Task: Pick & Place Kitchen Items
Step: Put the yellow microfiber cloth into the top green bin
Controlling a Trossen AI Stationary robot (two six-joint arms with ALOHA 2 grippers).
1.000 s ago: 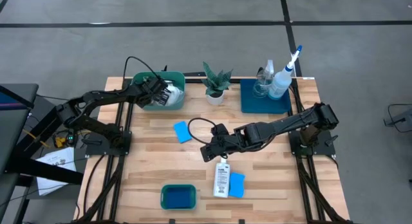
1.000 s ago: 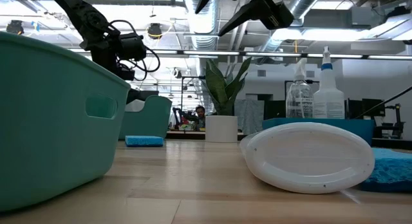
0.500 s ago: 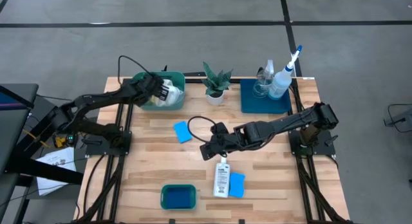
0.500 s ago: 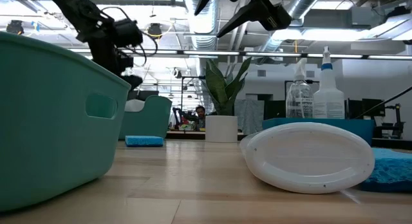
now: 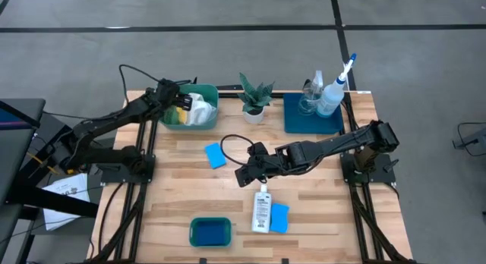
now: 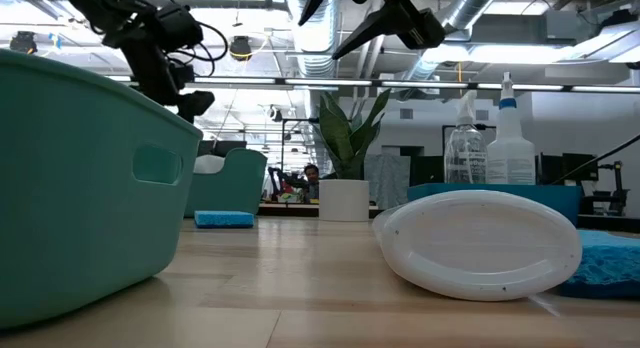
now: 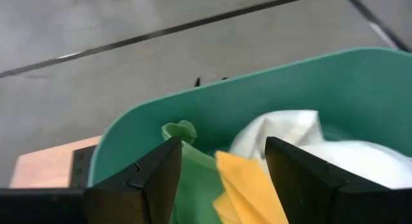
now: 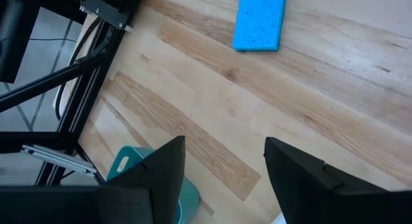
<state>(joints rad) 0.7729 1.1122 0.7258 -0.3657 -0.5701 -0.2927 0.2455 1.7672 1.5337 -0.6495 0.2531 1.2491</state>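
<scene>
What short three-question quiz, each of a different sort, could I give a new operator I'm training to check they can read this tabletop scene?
1. True or false: the white bottle with a printed label stands upright on the dark blue tray.
2. Multiple choice: the white, yellow and green cloths lie in (A) the far green plastic tub, (B) the near green plastic tub, (C) the tray.
3. Fill in: the left gripper is open and empty over the far tub; the right gripper, open and empty, hangs between the labelled bottle and a blue ____.

Key: 1 false, it lies flat on the wooden table; 2 A; 3 sponge.
</scene>
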